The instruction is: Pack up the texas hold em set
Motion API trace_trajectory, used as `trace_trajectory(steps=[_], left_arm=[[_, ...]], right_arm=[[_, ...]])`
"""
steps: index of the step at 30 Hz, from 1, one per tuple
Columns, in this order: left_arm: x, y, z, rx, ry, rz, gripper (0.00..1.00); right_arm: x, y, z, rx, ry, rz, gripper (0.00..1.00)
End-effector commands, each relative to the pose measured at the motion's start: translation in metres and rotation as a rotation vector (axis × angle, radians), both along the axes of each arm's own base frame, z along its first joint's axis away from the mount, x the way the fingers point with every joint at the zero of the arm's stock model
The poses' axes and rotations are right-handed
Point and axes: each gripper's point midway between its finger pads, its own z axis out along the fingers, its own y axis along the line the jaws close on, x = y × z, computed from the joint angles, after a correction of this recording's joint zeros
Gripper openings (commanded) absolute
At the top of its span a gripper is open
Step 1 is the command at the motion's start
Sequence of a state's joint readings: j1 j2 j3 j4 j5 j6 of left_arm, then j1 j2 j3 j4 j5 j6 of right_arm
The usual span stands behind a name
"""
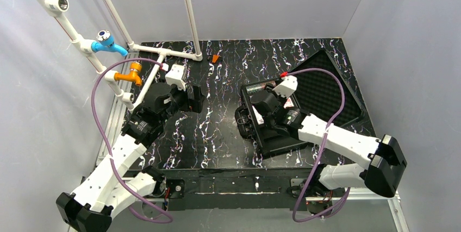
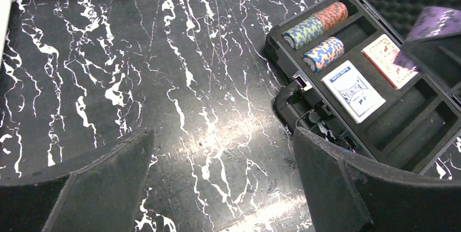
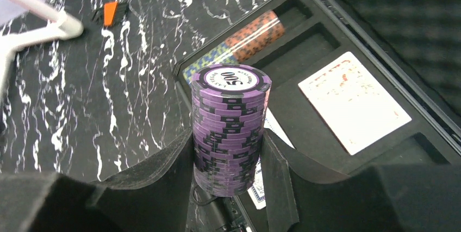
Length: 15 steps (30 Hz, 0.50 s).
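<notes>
The black case [image 1: 277,142] lies open on the right of the table, its foam-lined lid [image 1: 326,88] folded back. In its tray [image 2: 405,120] lie a brown chip stack [image 2: 332,14], a green one [image 2: 303,31] and a blue-orange one [image 2: 323,54], beside the red deck [image 2: 388,60] and the blue-white deck [image 2: 353,91]. My right gripper [image 3: 228,161] is shut on an upright purple chip stack [image 3: 230,129], held above the tray's far-left end. My left gripper [image 2: 222,134] stands open over bare table, left of the case [image 1: 193,99].
A white pipe frame [image 1: 163,52] with blue [image 1: 106,41] and orange [image 1: 132,73] fittings stands at the back left. A small orange piece [image 1: 216,58] lies near the table's far edge. Grey walls close in both sides and the back.
</notes>
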State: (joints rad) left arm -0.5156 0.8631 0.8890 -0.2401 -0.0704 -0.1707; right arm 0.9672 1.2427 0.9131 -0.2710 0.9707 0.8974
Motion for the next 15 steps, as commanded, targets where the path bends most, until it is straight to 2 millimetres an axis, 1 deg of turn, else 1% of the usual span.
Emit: trace_trajectory(steps=[1,3,5,11,15], left_arm=[[0.004,0.008,0.006,0.029,-0.015,0.041,0.98],[0.004,0.008,0.006,0.031,-0.015,0.043,0.98],[0.004,0.009,0.005,0.031,-0.012,0.046,0.98],[0.005,0.008,0.002,0.037,-0.004,0.046,0.98],[0.006,0.008,-0.001,0.046,0.005,0.045,0.98]], right_arm=[[0.011,-0.029,0.036,0.128,-0.062,-0.240,0.01],[0.014,-0.036,0.037,0.136,-0.045,-0.290,0.01],[0.020,-0.043,0.032,0.127,-0.016,-0.318,0.01],[0.045,-0.059,0.011,0.219,0.099,-0.361,0.01],[0.061,-0.067,0.008,0.280,0.119,-0.391,0.01]])
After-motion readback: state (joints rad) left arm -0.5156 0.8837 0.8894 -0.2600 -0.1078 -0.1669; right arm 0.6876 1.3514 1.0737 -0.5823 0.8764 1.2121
